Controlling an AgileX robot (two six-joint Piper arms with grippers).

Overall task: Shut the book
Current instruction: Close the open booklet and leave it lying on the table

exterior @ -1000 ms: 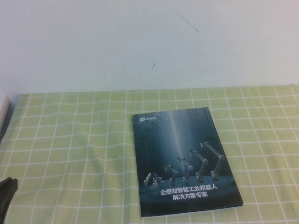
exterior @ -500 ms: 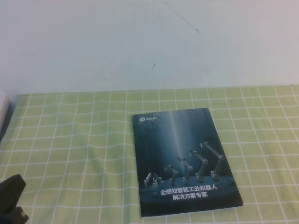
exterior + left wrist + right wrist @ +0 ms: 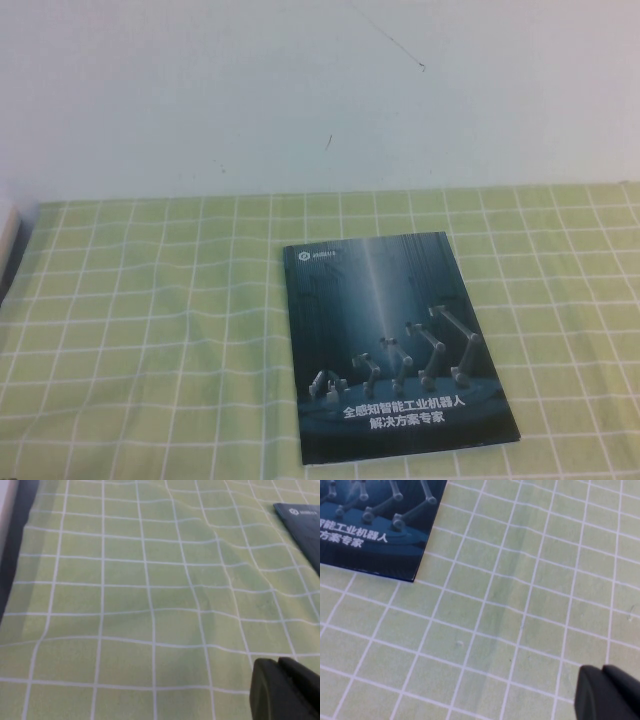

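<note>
The green checked cloth (image 3: 150, 330) is covering the table. The book (image 3: 395, 345) is lying closed, cover up, well apart from the left gripper (image 3: 281, 682) and nearer the right gripper (image 3: 605, 685). Both are hovering over bare cloth, and I cannot tell their opening.

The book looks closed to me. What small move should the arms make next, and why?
Probably only park both arms: the book lies flat, cover up, already closed on the checked cloth. The left tool hangs over bare cloth away from it, the right tool over cloth near its corner; neither touches it.
</note>
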